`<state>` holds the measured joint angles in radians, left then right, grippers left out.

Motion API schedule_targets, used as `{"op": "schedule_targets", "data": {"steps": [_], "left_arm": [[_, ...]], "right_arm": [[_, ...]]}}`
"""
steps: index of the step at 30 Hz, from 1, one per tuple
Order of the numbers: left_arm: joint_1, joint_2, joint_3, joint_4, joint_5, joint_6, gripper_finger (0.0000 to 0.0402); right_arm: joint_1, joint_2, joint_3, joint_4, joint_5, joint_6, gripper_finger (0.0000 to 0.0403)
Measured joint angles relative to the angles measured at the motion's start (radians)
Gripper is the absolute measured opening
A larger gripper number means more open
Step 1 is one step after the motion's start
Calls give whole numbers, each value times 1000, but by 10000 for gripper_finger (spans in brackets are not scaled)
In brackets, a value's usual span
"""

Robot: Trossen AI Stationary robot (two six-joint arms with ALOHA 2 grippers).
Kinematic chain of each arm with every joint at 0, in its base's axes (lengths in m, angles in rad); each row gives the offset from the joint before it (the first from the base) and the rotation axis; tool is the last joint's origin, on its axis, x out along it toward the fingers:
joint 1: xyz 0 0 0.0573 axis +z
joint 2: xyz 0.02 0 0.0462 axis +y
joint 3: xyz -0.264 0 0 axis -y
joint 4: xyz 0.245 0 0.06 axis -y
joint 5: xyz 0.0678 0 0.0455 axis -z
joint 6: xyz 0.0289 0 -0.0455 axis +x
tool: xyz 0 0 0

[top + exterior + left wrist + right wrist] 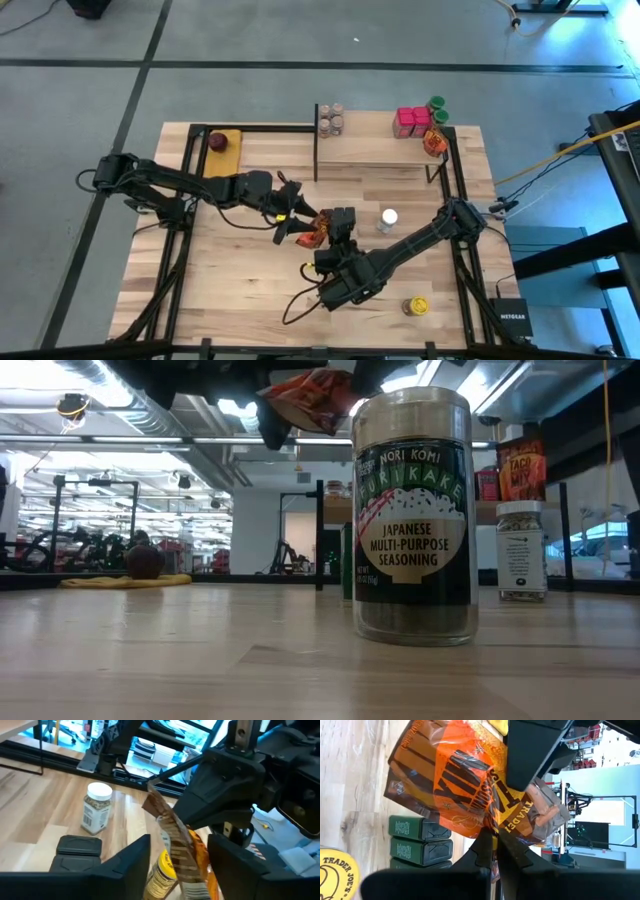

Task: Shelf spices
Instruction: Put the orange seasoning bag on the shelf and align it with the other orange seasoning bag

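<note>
A wooden table (250,270) seen from above, with two dark robot arms meeting near its middle. At the far edge stands the shelf (370,150), a pale board on a thin black frame. On it already: four small jars (331,119), red boxes (411,122), two green-lidded jars (438,108) and one orange packet (434,141) at its right end.

Both grippers are at a second orange packet (465,785), held in the air above the table's middle. The right gripper (492,845) has its fingers pressed together on the packet's edge. The left gripper (177,850) has its fingers spread, one on each side of the packet; whether they touch it cannot be told. It looks like a handover between arms.

Still on the table, off the shelf: a white-lidded jar (389,218), a yellow-lidded jar (417,305), and dark green tins (420,840) below the packet. So roughly half the spices look shelved, with this packet and several items left.
</note>
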<state>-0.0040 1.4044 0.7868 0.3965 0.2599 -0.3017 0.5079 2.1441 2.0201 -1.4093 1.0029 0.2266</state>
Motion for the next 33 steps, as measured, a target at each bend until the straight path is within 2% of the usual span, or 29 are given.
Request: {"op": "schedule_targets", "data": {"steps": [6, 9, 11, 19, 24, 29, 33], "left_arm": [[0, 0, 0, 8, 4, 49, 92], [3, 0, 0, 8, 3, 73, 32], [8, 0, 0, 6, 3, 76, 11], [11, -37, 0, -13, -9, 119, 5], [-5, -104, 0, -90, -43, 174, 4], [-79, -163, 0, -89, -82, 314, 4], [-149, -179, -14, -56, -171, 462, 3]], "right_arm": [[0, 0, 0, 7, -7, 1, 17], [-6, 0, 0, 37, -37, 2, 28], [-5, 0, 0, 59, -52, 3, 41], [33, -18, 52, 31, -132, 84, 119], [87, -69, 67, -55, -172, 228, 156], [154, -143, 11, -136, -65, 387, 162], [200, -234, -108, -135, 26, 536, 161]]}}
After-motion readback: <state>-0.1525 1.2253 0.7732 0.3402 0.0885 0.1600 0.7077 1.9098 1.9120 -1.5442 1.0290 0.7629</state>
